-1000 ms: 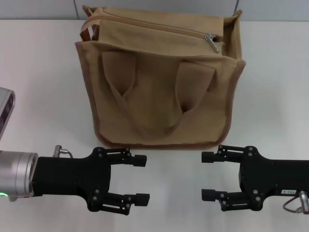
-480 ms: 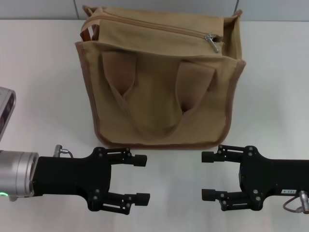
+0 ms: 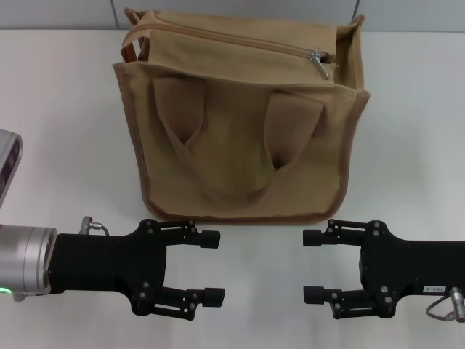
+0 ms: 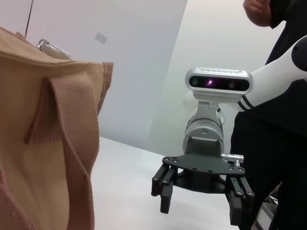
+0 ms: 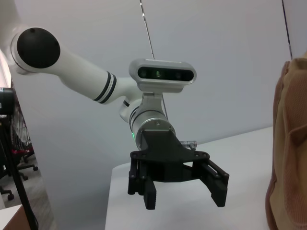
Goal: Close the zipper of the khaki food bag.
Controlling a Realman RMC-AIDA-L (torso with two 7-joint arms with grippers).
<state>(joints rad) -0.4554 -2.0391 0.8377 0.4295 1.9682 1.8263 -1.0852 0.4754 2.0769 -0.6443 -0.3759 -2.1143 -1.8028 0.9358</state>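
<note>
1. Counts: one boxy khaki canvas food bag, one zipper line with one pull tab, two looped fabric handles, and two black end effectors, all on one white bench.
2. Bag position: the khaki food bag stands upright at the far middle of the bench, its front face toward the robot. It lies beyond both end effectors and touches neither.
3. Materials: the bag is coarse woven canvas with darker brown piping along its edges and base. A flat front pocket carries the nearer handle, which hangs against it in a loop.
4. Zipper: the tan-taped zipper runs along the bag's top. Its small silver metal pull tab sits near the right end. At the left end the top gapes slightly, showing a darker brown lining.
5. Left end effector: it hovers near the bench edge, in front of the bag's left half, fingers spread wide and holding nothing.
6. Right end effector: it faces the left one in front of the bag's right half, fingers equally wide apart and empty.
</note>
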